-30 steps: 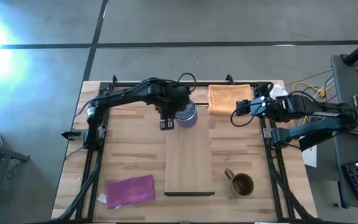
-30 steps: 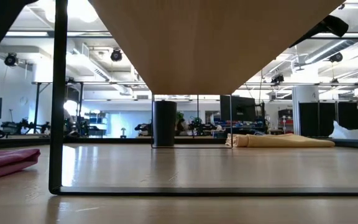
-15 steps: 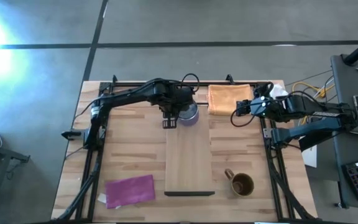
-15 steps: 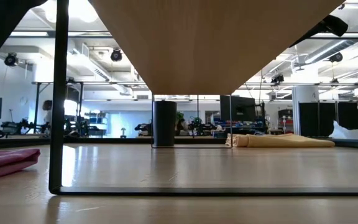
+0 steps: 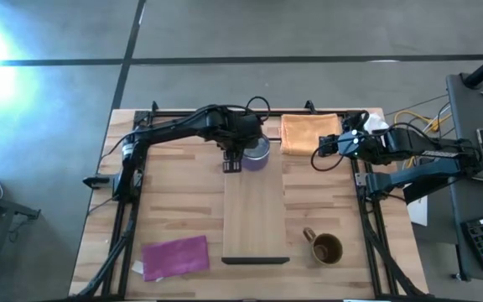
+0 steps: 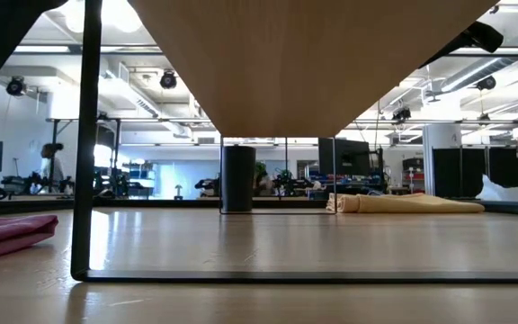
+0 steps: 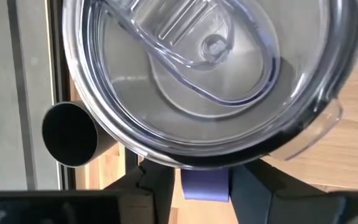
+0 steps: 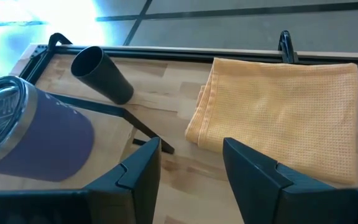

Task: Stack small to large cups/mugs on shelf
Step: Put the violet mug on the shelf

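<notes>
The purple mug [image 5: 257,153] with a clear lid [image 7: 210,68] and silvery rim is over the far end of the light-wood shelf [image 5: 257,214]. My left gripper [image 5: 233,161] is opening around its handle from its left side. The small black cup [image 6: 238,178] stands upright on the table behind the shelf's far end; it also shows in the left wrist view [image 7: 70,134]. The brown handled mug [image 5: 325,248] stands on the table right of the shelf's near end. My right gripper [image 5: 319,158] waits open and empty beside the orange cloth. My left gripper has the purple mug's handle between its two fingers [image 7: 154,190], just under the lidded rim. The fingers come from the mug's left side, slanting down. The mug is lid up. I cannot tell whether its base touches the shelf.
An orange cloth [image 5: 309,132] lies folded at the far right of the table. A purple cloth [image 5: 174,256] lies at the near left. The shelf stands raised on thin dark legs [image 6: 84,144]. Dark frame rails [image 5: 128,218] run along the table's sides.
My left gripper has carried the purple mug slightly right, over the shelf's far end. It has begun to open and the mug has stayed lid up.
</notes>
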You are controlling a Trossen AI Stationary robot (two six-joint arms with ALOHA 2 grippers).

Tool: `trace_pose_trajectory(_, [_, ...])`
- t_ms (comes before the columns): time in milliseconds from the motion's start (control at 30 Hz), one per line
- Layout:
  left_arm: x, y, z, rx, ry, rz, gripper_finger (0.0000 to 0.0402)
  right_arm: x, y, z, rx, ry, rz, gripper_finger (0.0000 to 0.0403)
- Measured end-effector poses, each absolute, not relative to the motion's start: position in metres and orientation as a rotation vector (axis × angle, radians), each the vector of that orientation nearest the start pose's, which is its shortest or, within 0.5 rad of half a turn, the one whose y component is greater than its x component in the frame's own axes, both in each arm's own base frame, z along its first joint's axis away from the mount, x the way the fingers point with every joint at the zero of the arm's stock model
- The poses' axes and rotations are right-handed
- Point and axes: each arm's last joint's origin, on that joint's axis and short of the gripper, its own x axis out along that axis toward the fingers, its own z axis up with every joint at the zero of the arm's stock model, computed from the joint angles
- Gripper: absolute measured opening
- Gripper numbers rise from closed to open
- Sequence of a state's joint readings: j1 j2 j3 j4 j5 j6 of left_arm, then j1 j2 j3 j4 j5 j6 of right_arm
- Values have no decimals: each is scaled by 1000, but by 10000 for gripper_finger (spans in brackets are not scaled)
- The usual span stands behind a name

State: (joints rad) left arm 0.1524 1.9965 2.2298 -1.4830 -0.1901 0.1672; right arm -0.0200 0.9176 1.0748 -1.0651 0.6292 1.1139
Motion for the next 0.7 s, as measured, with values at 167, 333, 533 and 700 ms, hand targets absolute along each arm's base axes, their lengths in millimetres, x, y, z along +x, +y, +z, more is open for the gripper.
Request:
trace_pose_trajectory(167, [380,65,366,170,1269,196,77,148,-20,339,728,438,-999,167])
trace_pose_trajectory(333, [381,66,366,188,1264,218,85,148,-20,339,728,439,-1000,167])
trace_pose_trajectory(533, [376,66,371,186,1259,231,136,148,-20,339,719,442,-999,167])
trace_pose_trajectory(700, [361,64,387,200,1250,257,153,148,-20,339,712,444,-998,167])
